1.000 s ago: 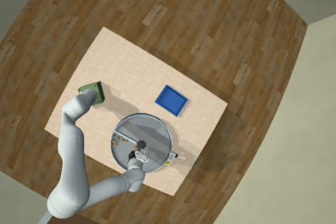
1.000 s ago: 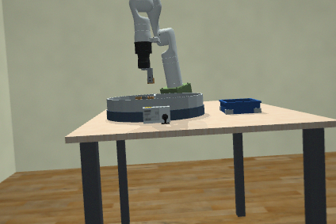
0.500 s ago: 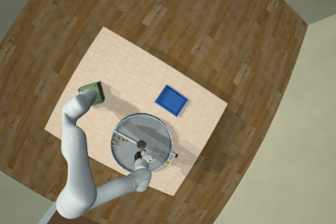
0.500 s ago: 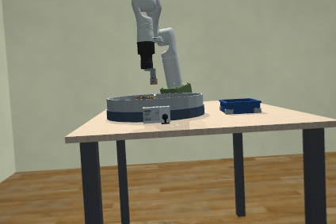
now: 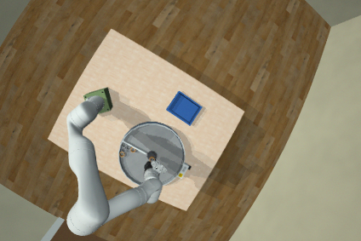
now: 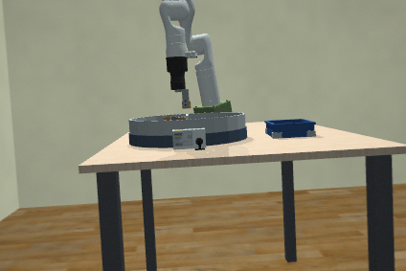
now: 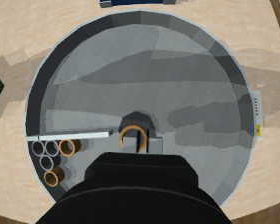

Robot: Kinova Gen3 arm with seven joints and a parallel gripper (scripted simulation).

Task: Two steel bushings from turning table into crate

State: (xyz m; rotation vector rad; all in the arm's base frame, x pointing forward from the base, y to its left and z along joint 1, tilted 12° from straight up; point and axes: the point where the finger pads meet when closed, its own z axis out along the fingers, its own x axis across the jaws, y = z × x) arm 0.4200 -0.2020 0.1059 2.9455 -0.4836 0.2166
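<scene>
The round grey turning table (image 5: 151,152) stands at the table's near side; it also shows in the side view (image 6: 188,129) and the wrist view (image 7: 140,103). My gripper (image 7: 143,136) hangs above the turning table's middle, shut on a small bushing with an orange-brown rim (image 6: 185,104). Several more bushings lie at the table's left edge under a white bar (image 7: 70,135): grey steel ones (image 7: 46,149) and brass ones (image 7: 68,147).
A green block (image 5: 100,98) sits at the arm's base on the left of the wooden table. A small control box (image 6: 189,139) is fixed to the turning table's front rim. The crate (image 6: 290,127) stands apart to the right.
</scene>
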